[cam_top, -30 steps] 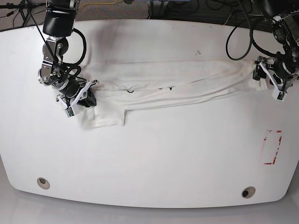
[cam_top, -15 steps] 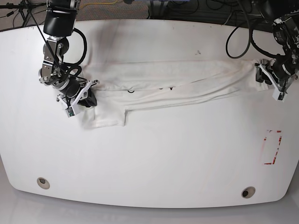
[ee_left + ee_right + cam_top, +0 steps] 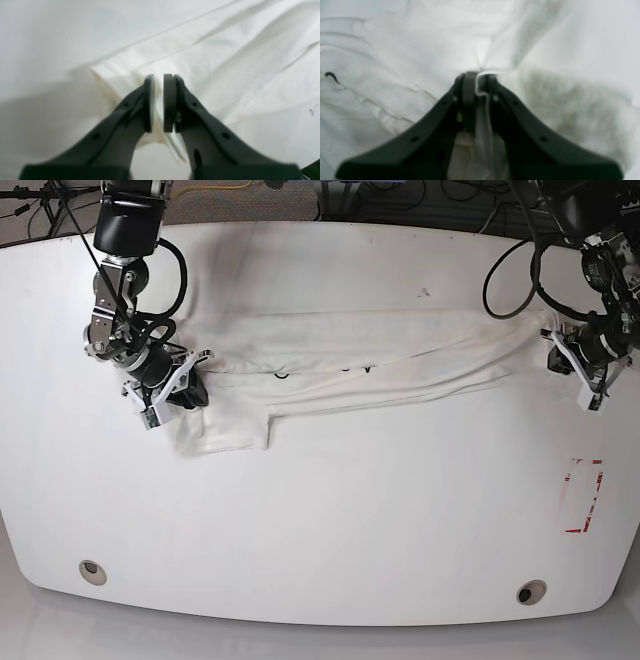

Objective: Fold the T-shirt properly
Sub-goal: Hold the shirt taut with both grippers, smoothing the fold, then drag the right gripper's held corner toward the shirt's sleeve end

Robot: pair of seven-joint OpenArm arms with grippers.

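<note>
T-shirt point(image 3: 350, 365): white, folded lengthwise into a long band across the upper middle of the white table point(image 3: 330, 510); dark marks of the print peek out along the fold line, and one sleeve hangs down toward the near edge at the band's left end.
Right gripper point(image 3: 172, 392): at the left end of the band in the base view, fingers closed on a gathered fold of the cloth; the wrist view shows a thin pleat pinched between the pads point(image 3: 469, 92).
Band middle: flat, with lengthwise creases.
Left gripper point(image 3: 568, 358): at the band's right end, fingers drawn nearly together with a narrow slit between them; the hem edge is seen beyond the fingers, not between the pads point(image 3: 169, 102), so it holds nothing.
Red outline point(image 3: 583, 495): rectangle marked on the table near the right edge, well apart from the shirt.
</note>
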